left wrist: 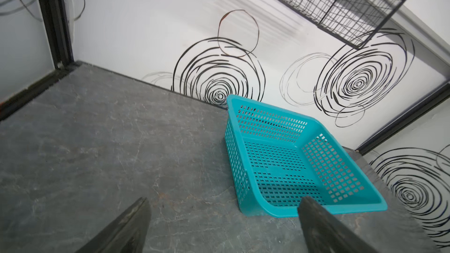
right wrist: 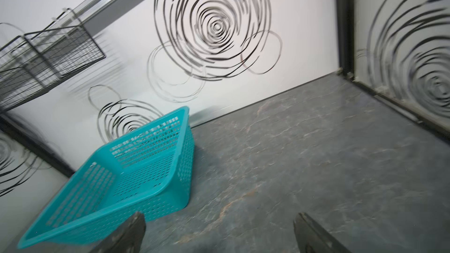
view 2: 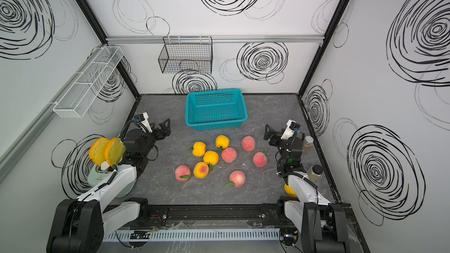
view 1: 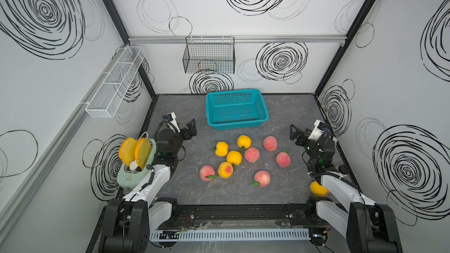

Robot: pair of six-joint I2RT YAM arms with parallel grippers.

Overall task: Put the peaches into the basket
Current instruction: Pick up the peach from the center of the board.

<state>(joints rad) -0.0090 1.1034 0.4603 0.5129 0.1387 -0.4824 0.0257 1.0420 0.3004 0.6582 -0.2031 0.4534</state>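
Several peaches lie loose on the grey tabletop in both top views, some pink like the peach (view 1: pixel 262 178) near the front, some yellow like the peach (view 1: pixel 244 141) closest to the basket. Another yellow peach (view 1: pixel 319 188) is half hidden under my right arm. The teal basket (view 1: pixel 235 125) (view 2: pixel 216 124) stands empty at the back of the table. My left gripper (view 1: pixel 191 128) (left wrist: pixel 225 199) hovers open to the left of the basket (left wrist: pixel 235 166). My right gripper (view 1: pixel 293 132) (right wrist: pixel 220 214) hovers open to the right of the basket (right wrist: pixel 187 164). Neither holds anything.
A pale green toaster (view 1: pixel 129 177) with two yellow bread slices (view 1: pixel 135 152) stands beside my left arm. A black wire basket (view 1: pixel 209 55) hangs on the back wall, a white mesh rack (view 1: pixel 114 86) on the left wall. Two jars (view 2: pixel 308 142) (view 2: pixel 315 171) stand by the right wall.
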